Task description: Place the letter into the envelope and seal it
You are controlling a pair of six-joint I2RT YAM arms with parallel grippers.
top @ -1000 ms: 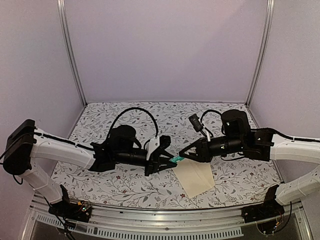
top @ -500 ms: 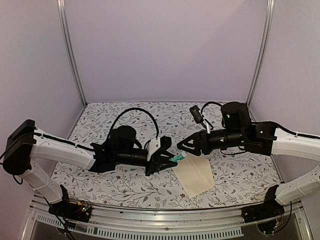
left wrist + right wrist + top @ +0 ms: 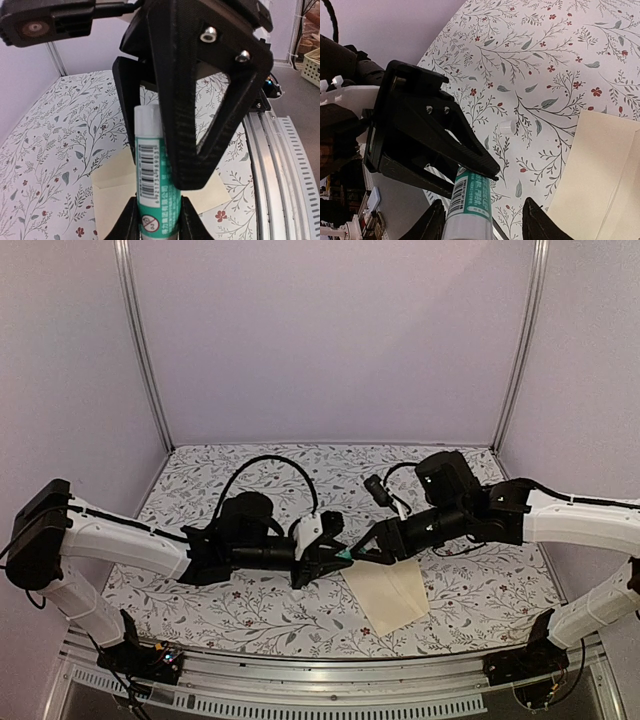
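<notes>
Left wrist view: our left gripper (image 3: 157, 222) is clamping the glue stick (image 3: 150, 165); our right gripper (image 3: 482, 210) is straddling it, jaws apart. We are risking a skewed stick if that gripper bumps it. Beyond, the envelope (image 3: 388, 595) is lying on the table (image 3: 250, 615), long axis seemingly running near-to-far, flap direction unclear

Pale lilac walls (image 3: 330, 340) and metal posts (image 3: 141, 350) enclose a floral-patterned table (image 3: 200, 472).
</notes>
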